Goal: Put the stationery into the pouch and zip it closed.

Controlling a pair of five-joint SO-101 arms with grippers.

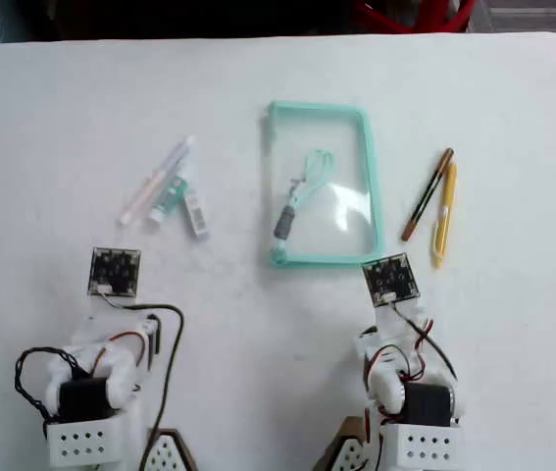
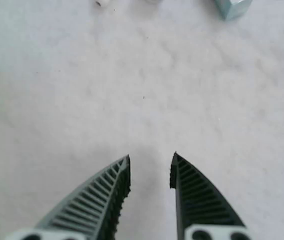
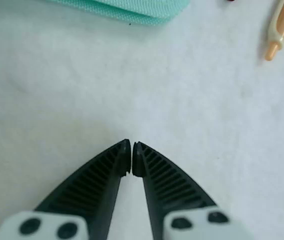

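— The jaws?
— Left jaws slightly apart, right jaws pinched together; both empty above the counter (image 1: 258,334), by the arms' edge.
— And the pouch (image 1: 375,186)?
— Flat at mid-counter, just beyond the right jaws. Brown pen (image 1: 427,194) and yellow pen (image 1: 443,216) toward the right edge; pale marker (image 1: 158,183), green tube (image 1: 168,199), white stick (image 1: 195,211) toward the left.

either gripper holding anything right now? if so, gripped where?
Nothing held. The left gripper is open over the table; the right gripper is shut on nothing, short of the pouch.
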